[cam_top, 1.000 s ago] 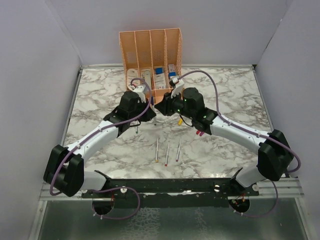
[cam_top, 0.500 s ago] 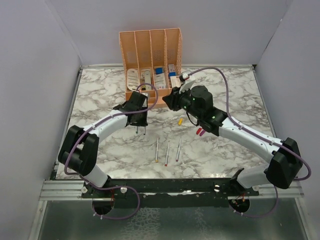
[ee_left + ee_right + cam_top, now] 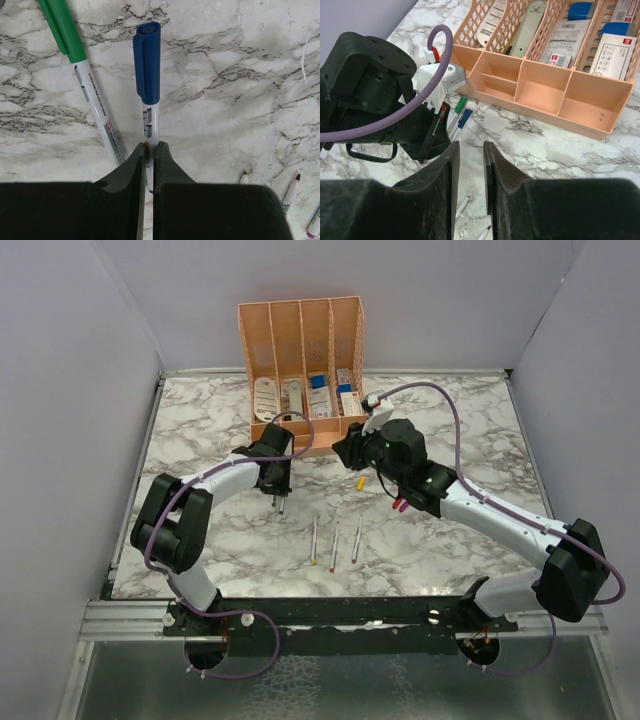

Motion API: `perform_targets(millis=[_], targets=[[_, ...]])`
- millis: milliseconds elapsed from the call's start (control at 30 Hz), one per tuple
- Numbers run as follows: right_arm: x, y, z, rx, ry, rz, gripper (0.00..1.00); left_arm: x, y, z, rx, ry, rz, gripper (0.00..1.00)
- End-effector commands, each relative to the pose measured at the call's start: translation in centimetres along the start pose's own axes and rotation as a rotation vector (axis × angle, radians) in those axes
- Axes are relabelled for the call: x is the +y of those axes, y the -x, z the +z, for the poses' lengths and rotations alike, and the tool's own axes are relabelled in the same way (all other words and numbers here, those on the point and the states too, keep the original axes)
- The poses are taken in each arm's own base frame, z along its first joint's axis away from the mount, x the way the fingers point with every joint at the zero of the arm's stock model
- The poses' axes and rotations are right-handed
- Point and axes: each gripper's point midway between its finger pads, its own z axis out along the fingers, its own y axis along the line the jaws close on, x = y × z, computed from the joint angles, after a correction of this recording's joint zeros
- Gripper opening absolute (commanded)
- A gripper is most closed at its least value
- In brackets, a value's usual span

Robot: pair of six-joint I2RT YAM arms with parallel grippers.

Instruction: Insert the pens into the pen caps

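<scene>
Counter carrying a peach organiser, holding white and blue packets in back slots. Left claw clamping on blue-capped pen, just beside green-capped pen lying flat. Right claw hovering slightly apart, gripping nothing. Three uncapped pens lying side by side near front edge; yellow cap and red cap resting beyond them.

A blue cap at upper centre and a green cap at upper left top white pens on a grey-veined white marble table — the organiser is peach, the cable purple.
</scene>
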Motion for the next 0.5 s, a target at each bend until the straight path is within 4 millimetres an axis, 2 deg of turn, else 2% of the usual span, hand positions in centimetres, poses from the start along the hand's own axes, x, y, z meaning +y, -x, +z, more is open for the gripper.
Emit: perform_targets(millis=[0, 67, 300, 467], targets=[[-0.2, 0.3, -0.5, -0.009, -0.022, 0.012, 0.25, 0.6, 0.2, 1.3, 0.012, 0.026, -0.037, 0.00], [-0.3, 0.0, -0.4, -0.002, -0.023, 0.012, 0.26, 0.3, 0.2, 1.5, 0.014, 0.010, -0.045, 0.00], [-0.4, -0.4, -0.4, 0.007, -0.025, 0.016, 0.25, 0.1, 0.7, 1.9, 0.014, -0.011, -0.054, 0.11], [-0.6, -0.6, -0.3, 0.010, -0.035, 0.017, 0.26, -0.3, 1.7, 1.3, -0.011, -0.032, -0.045, 0.22]])
